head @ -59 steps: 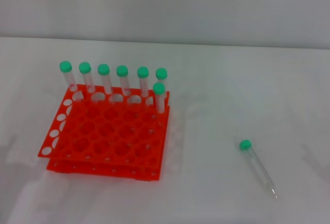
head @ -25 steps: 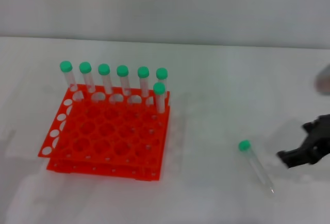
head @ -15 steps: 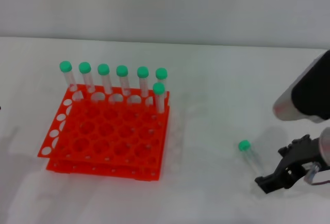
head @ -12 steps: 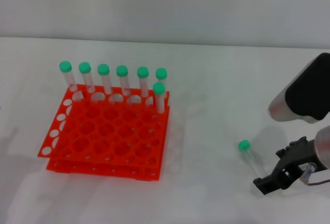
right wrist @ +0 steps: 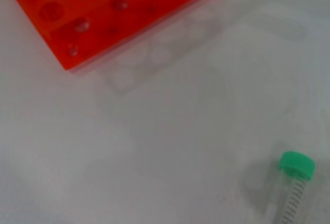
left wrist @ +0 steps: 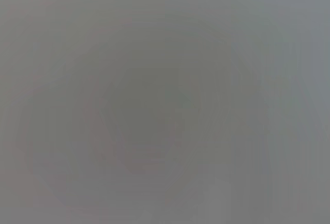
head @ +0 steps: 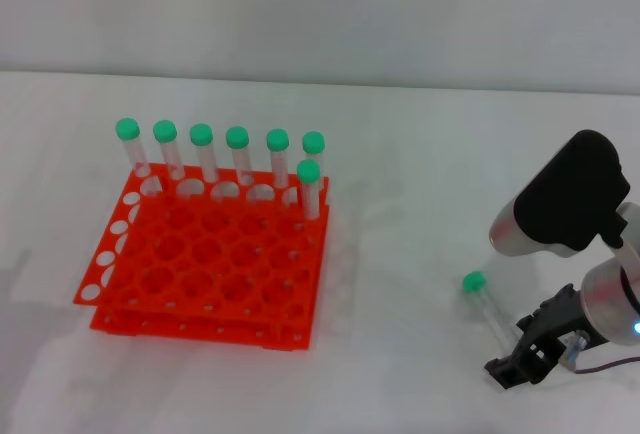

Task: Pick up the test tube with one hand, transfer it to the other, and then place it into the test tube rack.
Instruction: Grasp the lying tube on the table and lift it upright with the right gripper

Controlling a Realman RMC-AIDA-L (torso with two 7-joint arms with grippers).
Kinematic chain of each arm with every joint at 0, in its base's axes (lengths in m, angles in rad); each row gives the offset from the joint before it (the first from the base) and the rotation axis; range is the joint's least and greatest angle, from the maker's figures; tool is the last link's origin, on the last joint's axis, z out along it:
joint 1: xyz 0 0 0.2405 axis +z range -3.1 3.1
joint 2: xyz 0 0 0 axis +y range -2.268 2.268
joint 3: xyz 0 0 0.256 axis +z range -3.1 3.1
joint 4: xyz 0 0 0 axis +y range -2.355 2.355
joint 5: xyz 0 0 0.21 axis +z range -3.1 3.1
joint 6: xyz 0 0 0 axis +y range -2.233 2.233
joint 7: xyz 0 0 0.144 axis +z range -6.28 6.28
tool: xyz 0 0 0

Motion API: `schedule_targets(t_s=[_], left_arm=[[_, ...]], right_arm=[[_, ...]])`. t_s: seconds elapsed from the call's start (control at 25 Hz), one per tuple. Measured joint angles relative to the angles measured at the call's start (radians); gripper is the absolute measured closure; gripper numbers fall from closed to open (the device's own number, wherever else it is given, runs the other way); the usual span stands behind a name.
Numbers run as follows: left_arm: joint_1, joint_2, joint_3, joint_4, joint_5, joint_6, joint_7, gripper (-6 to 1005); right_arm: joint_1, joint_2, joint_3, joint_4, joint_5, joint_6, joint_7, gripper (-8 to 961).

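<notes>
The test tube [head: 488,309] lies flat on the white table at the right, green cap toward the rack, tip toward me. It also shows in the right wrist view [right wrist: 291,185]. My right gripper [head: 515,354] hangs low just over the tube's tip end, fingers open, holding nothing. The orange-red test tube rack [head: 200,329] stands at the left and its corner shows in the right wrist view [right wrist: 103,12]. My left gripper is out of view; the left wrist view is plain grey.
Several green-capped tubes [head: 237,159] stand upright along the rack's far row, and one more [head: 309,189] stands in the second row at the right end. Bare white table lies between the rack and the lying tube.
My right arm has come in from the right edge and moved left and down, so the gripper now sits at the tube's tip end. The tube and rack have not moved.
</notes>
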Motion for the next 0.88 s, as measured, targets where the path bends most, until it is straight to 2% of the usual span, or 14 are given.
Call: schedule_targets(t_s=[0.12,0.36,0.88], left_arm=[[-0.002,0.000,0.000,0.000,0.002,0.001,0.000,120],[0.002,0.000,0.000,0.000,0.000,0.002,0.000,120],[0.000,-0.002,0.000,0.000,-0.003,0.003,0.000,121]], right_arm=[[0.002,0.000,-0.004,-0.006,0.000,-0.002,0.001,310],[0.020,-0.002,-0.008,0.019,-0.002,-0.002,-0.002,325],[0.077,-0.005,-0.017,0.085,-0.005,0.010,-0.004,654]])
